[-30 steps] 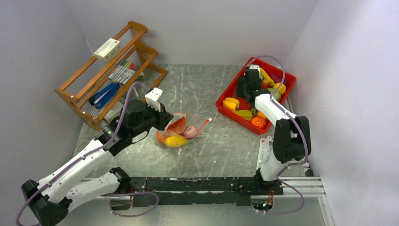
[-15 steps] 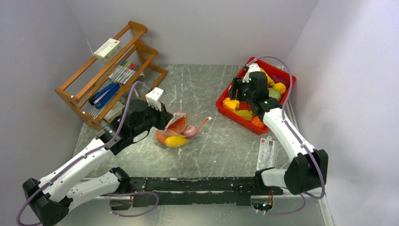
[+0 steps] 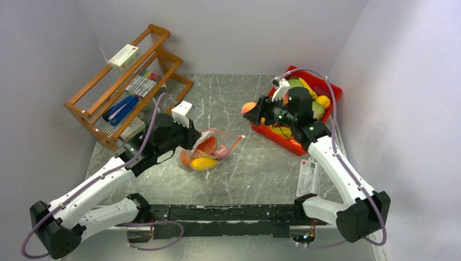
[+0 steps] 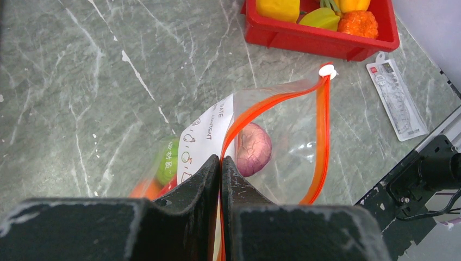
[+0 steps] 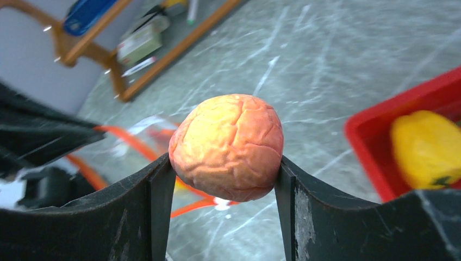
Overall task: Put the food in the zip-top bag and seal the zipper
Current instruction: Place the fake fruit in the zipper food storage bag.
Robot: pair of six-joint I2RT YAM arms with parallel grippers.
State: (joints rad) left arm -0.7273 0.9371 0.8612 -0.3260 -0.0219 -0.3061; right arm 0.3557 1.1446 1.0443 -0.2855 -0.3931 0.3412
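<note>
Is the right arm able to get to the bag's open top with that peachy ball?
Probably yes. The left gripper pinches the zipper and holds the zip-top bag open at its mouth. The right gripper is shut on the peach fruit, and only bare table lies between them.

R gripper (image 5: pixel 223 166) pinches wrinkled peach-orange toy fruit (image 5: pixel 227 136) over table (image 5: pixel 304 60), zip-top bag (image 5: pixel 142 126) behind.

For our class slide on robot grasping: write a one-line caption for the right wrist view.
Right gripper clamps a wrinkled peach-orange toy fruit above the table, the zip-top bag blurred beyond.
</note>
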